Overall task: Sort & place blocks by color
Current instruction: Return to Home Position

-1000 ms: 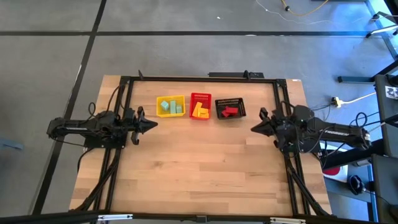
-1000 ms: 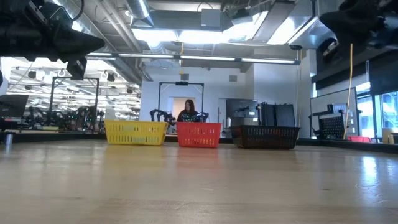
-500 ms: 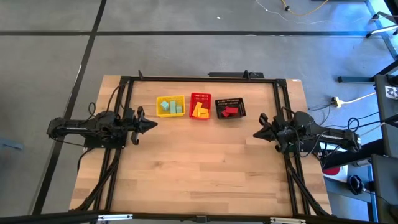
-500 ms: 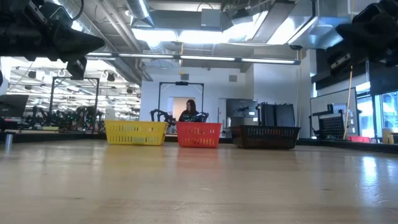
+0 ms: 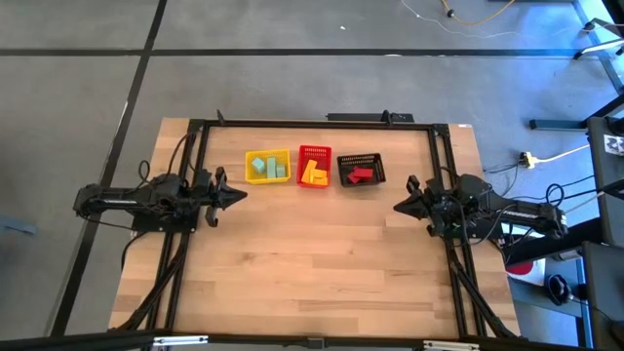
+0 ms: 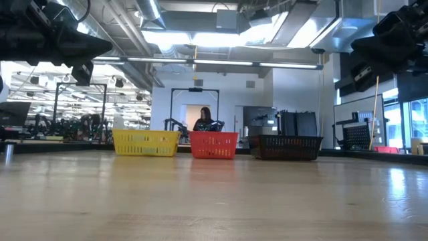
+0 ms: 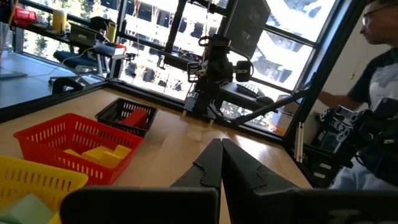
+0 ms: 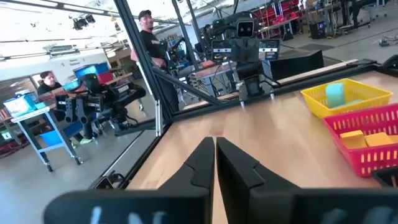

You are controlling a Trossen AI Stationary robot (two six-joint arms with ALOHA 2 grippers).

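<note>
High view | blocks (image 5: 314,175) inside baskets (image 5: 314,149), upper centre | left tool (image 5: 239,194) clenched, empty | right tool (image 5: 398,205) clenched, empty

The room was bright. Even overhead light lay on the wooden table (image 5: 312,263) with hardly a shadow. From table height, ceiling lights (image 6: 200,40) glared at twelve o'clock and left a pale sheen on the tabletop, against which the left arm (image 6: 47,37) and right arm (image 6: 401,33) were black silhouettes. Daylight washed out the windows (image 7: 289,37).
</note>
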